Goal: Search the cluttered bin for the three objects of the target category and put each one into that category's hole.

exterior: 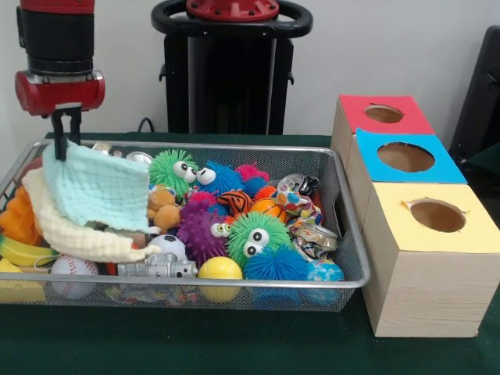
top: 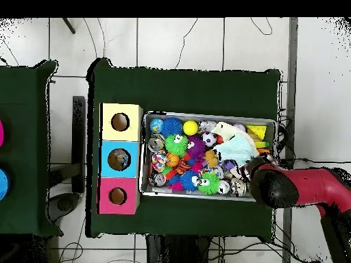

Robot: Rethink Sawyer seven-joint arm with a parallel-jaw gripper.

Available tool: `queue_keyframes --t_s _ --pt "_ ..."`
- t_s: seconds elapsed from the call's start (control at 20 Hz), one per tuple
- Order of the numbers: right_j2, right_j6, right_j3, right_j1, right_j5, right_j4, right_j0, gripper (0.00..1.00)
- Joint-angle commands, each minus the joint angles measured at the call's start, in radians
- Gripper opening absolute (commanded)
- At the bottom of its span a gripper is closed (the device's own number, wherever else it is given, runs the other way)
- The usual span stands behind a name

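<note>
Clamped on the far corner of a pale-green waffle cloth (exterior: pixel 98 187), gripper (exterior: pixel 66 142) at the left far rim of the wire-mesh bin (exterior: pixel 349 234), packed rim to rim with assorted toys. Right of it, three wooden boxes; red-topped round hole (exterior: pixel 383 114) farthest.

The wide, shallow silver wire-mesh bin (exterior: pixel 349 226) (top: pixel 146 154) lies flat on the dark green counter (exterior: pixel 234 344) (top: pixel 185 89), crammed with toys and cloths. The round hole (exterior: pixel 383 114) (top: pixel 117 196) cut through the red paper top of the pale wooden box sits open and unblocked, just beside the bin's end.
</note>
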Motion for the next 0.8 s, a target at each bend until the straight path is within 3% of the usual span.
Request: queue_keyframes --t_s 0.05,0.45,0.8 --pt "-0.019 -0.315 -0.047 -0.008 0.157 -0.091 0.034 0.00" --pt "-0.027 -0.373 -0.056 -0.035 0.208 -0.130 0.033 0.00" --pt "-0.025 -0.356 -0.054 -0.041 0.212 -0.155 0.042 0.00"
